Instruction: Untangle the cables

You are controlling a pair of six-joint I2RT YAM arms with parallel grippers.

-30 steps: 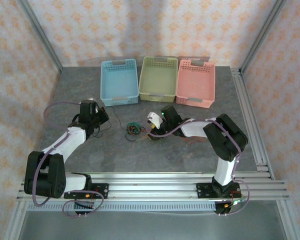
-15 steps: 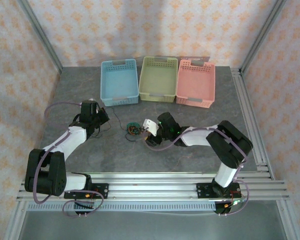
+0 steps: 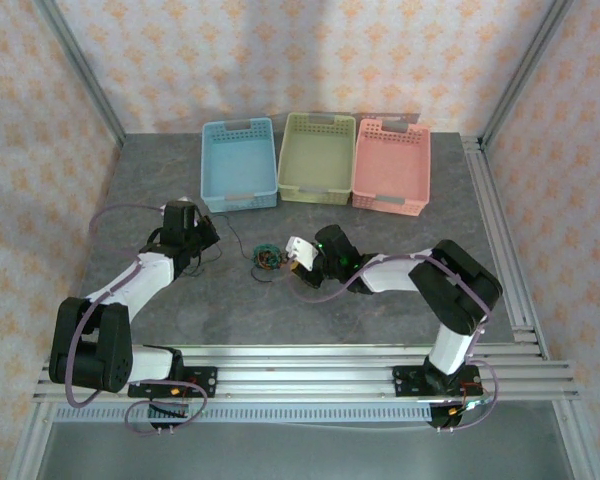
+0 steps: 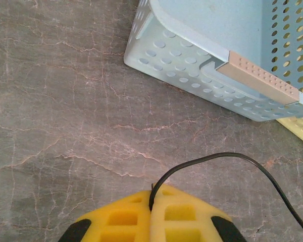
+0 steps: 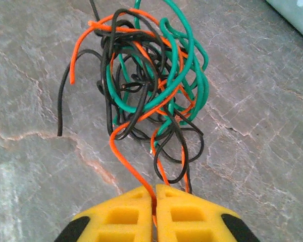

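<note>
Three baskets (image 3: 318, 119), two arms (image 3: 130, 283), cables (image 5: 141, 85) in three colours

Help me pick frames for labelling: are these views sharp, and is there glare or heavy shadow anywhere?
Right wrist view: the tangled black, green and orange-red thin cables are crisp, casting faint shadows on the grey stone-patterned table. Left wrist view: sharp, evenly lit, the perforated pale blue plastic basket free of glare. Top external view: even light, but the cables look tiny.

Grey table (image 3: 240, 310): three baskets (image 3: 318, 119), tangled cables (image 3: 269, 259).
</note>
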